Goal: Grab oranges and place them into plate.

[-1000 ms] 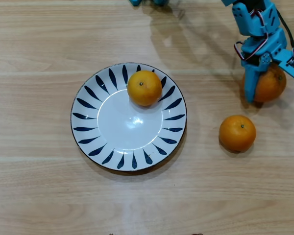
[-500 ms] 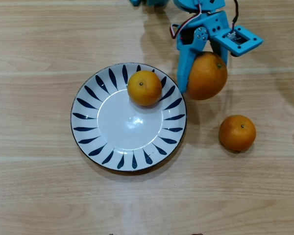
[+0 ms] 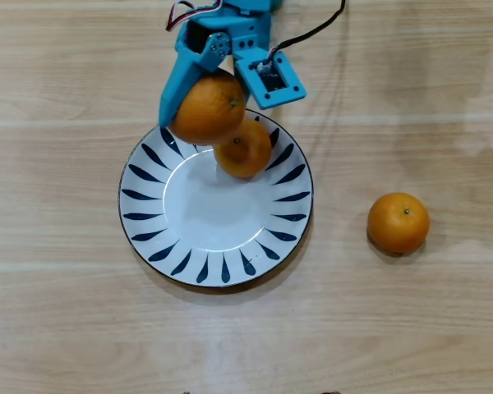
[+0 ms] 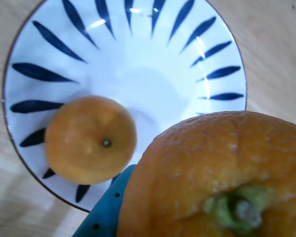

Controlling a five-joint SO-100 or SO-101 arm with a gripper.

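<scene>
The white plate (image 3: 156, 238) with dark blue petal strokes lies at the centre of the wooden table; it fills the upper part of the wrist view (image 4: 138, 74). A small orange (image 3: 245, 150) rests on its far rim area, also in the wrist view (image 4: 89, 140). My blue gripper (image 3: 204, 111) is shut on the larger, deeper orange (image 3: 207, 107) and holds it above the plate's far edge; this orange fills the lower right of the wrist view (image 4: 217, 177). A third orange (image 3: 398, 222) lies on the table to the right of the plate.
The wooden table (image 3: 66, 328) is bare around the plate. The arm's body and cable (image 3: 312, 33) come in from the top edge of the overhead view.
</scene>
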